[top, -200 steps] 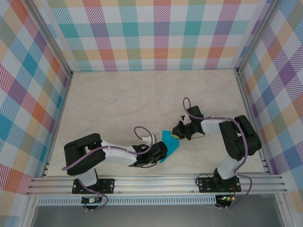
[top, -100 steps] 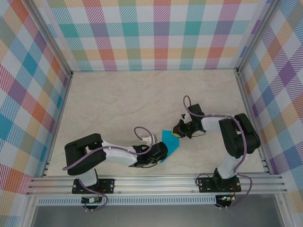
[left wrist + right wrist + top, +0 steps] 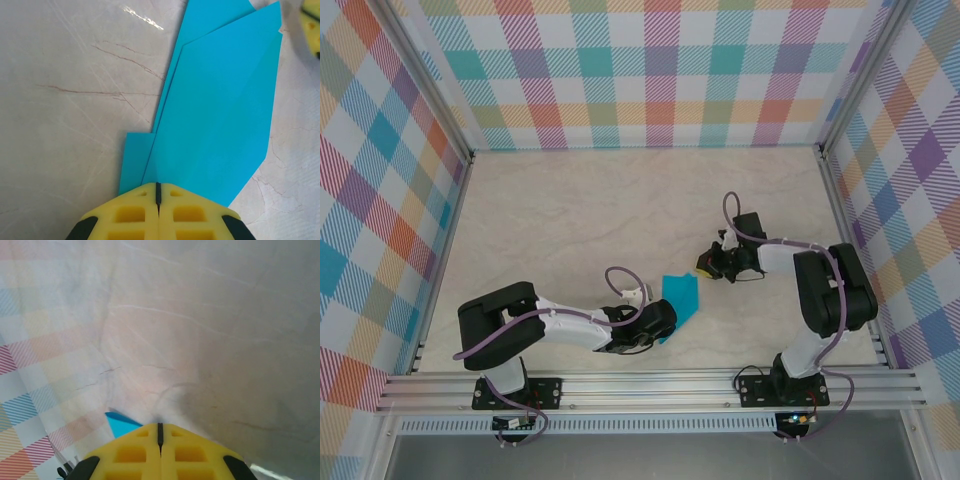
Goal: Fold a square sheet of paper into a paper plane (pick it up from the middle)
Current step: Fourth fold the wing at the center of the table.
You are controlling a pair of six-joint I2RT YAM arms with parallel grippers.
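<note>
Folding looks well along: the paper plane (image 3: 680, 298) lies flat on the table (image 3: 570, 220) as a narrow, layered shape with slanted flaps, though I judge the wings and a last crease are yet to be made. The left gripper (image 3: 158, 200), jaws pressed together, sits at its near end; whether it nips the paper or only pins it, I cannot tell. The right gripper (image 3: 706, 267), likewise pressed together, is near the far end, apart from it. Bare tabletop lies all round, with the checked walls (image 3: 660, 80) well off.
</note>
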